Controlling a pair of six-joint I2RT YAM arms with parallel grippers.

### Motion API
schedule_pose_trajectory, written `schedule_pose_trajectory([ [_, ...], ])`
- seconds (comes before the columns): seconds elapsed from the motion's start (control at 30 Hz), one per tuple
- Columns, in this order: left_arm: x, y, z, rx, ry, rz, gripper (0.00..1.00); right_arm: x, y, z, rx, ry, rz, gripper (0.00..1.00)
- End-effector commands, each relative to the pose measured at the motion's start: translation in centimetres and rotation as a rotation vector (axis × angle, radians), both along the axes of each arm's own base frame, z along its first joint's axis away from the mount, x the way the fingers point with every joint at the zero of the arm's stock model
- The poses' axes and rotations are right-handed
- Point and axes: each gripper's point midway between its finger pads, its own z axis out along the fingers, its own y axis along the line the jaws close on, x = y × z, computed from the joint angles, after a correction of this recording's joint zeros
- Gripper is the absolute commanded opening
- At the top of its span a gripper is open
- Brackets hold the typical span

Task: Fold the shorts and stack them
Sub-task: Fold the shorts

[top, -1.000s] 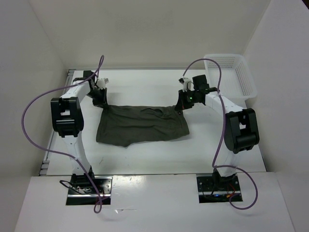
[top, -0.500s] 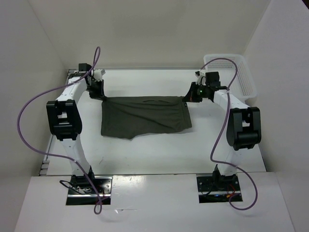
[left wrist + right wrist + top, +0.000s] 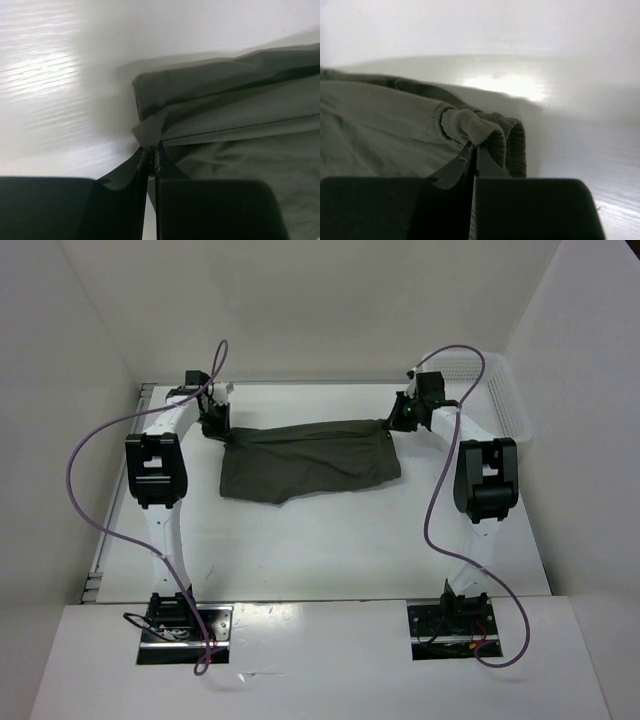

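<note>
The dark olive-green shorts (image 3: 310, 460) lie stretched across the far part of the white table, folded over. My left gripper (image 3: 214, 424) is shut on the shorts' far left corner; the left wrist view shows the pinched fabric (image 3: 149, 132) between the black fingers (image 3: 127, 170). My right gripper (image 3: 398, 423) is shut on the far right corner; the right wrist view shows the ribbed waistband (image 3: 485, 131) bunched over its fingertips (image 3: 455, 162). The near edge of the shorts rests on the table.
A white mesh basket (image 3: 500, 380) stands at the far right corner, partly behind the right arm. White walls close in the table on three sides. Purple cables loop above both arms.
Both grippers have carried the shorts' held edge towards the far wall. The cloth has slid back and now looks narrower from front to back.
</note>
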Motion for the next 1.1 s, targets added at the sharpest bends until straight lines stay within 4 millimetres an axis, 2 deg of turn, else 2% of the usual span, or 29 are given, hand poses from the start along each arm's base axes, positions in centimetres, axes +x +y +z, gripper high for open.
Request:
schedule_pose_trajectory([
  [0.0,1.3,1.3,-1.1,0.077,-0.007,0.028,0.14,3.9,-1.4,2.4,-0.112,-0.119,-0.115,0.01],
  [0.03,1.5,1.4,-1.6,0.077,-0.001,0.028,0.16,4.5,-1.3,2.6,-0.123,-0.128,-0.14,0.03],
  [0.07,1.7,1.1,-1.7,0.087,-0.004,0.024,0.17,4.9,-1.3,2.0,-0.143,-0.12,-0.168,0.05],
  [0.1,2.4,1.1,-1.3,0.087,-0.023,0.025,0.27,4.9,-0.8,2.2,-0.16,-0.121,-0.188,0.19],
  [0.13,2.8,1.3,-1.2,0.096,-0.032,0.03,0.38,5.3,-1.4,1.6,-0.2,-0.118,-0.237,0.31],
  [0.17,3.1,1.3,-1.4,0.096,-0.034,0.03,0.53,5.5,-1.1,2.1,-0.21,-0.134,-0.245,0.41],
  [0.23,4.0,1.5,0.0,0.107,-0.068,0.037,0.68,5.7,-0.5,1.3,-0.266,-0.138,-0.238,0.44],
  [0.27,4.0,1.5,0.0,0.107,-0.068,0.037,0.71,5.9,-0.4,1.9,-0.279,-0.153,-0.25,0.44],
  [0.3,4.4,1.8,0.9,0.119,-0.089,0.045,0.74,6.0,0.0,2.4,-0.295,-0.164,-0.258,0.44],
  [0.33,4.4,2.0,1.4,0.13,-0.099,0.052,0.77,6.1,-0.9,2.4,-0.34,-0.171,-0.287,0.44],
  [0.37,4.5,2.0,2.1,0.13,-0.111,0.052,0.81,6.4,-0.8,3.0,-0.36,-0.19,-0.293,0.44],
  [0.4,4.6,2.2,3.7,0.139,-0.14,0.059,0.84,6.4,-1.3,3.7,-0.382,-0.204,-0.307,0.44],
  [0.47,4.7,2.3,5.6,0.148,-0.173,0.066,0.9,6.5,-2.1,5.5,-0.424,-0.241,-0.321,0.44],
  [0.5,4.8,2.3,7.5,0.148,-0.208,0.069,0.91,5.8,-2.3,5.5,-0.444,-0.232,-0.305,0.52],
  [0.53,4.5,2.3,8.2,0.149,-0.217,0.069,0.93,5.3,-2.0,5.5,-0.442,-0.231,-0.271,0.57],
  [0.57,4.3,2.2,8.9,0.141,-0.226,0.065,0.94,4.6,-0.5,5.2,-0.397,-0.226,-0.172,0.62],
  [0.63,3.4,1.1,10.1,0.139,-0.236,0.047,0.96,2.4,-1.7,3.7,-0.359,-0.157,-0.134,0.74],
  [0.67,2.8,0.8,10.0,0.128,-0.222,0.038,0.96,1.5,-1.2,3.2,-0.307,-0.135,-0.096,0.75],
  [0.7,2.2,0.6,10.6,0.12,-0.22,0.033,0.98,0.1,-1.7,2.0,-0.303,-0.099,-0.089,0.77],
  [0.73,1.3,0.0,9.7,0.118,-0.188,0.021,0.98,-0.4,-2.6,0.9,-0.297,-0.068,-0.093,0.79],
  [0.83,-0.4,-0.9,8.8,0.096,-0.143,-0.004,0.99,-2.1,-2.1,-1.3,-0.23,-0.011,-0.035,0.82],
  [0.87,-1.5,-1.1,7.3,0.086,-0.093,-0.012,0.99,-2.3,-1.3,-1.2,-0.197,-0.01,-0.005,0.82],
  [0.9,-1.9,-1.1,6.8,0.085,-0.078,-0.013,0.99,-2.2,-1.1,-1.8,-0.187,-0.004,0.006,0.83],
  [1.07,-5.1,-2.4,2.9,0.019,0.061,-0.049,0.99,-2.2,-1.7,-4.9,-0.173,0.064,-0.003,0.83],
])
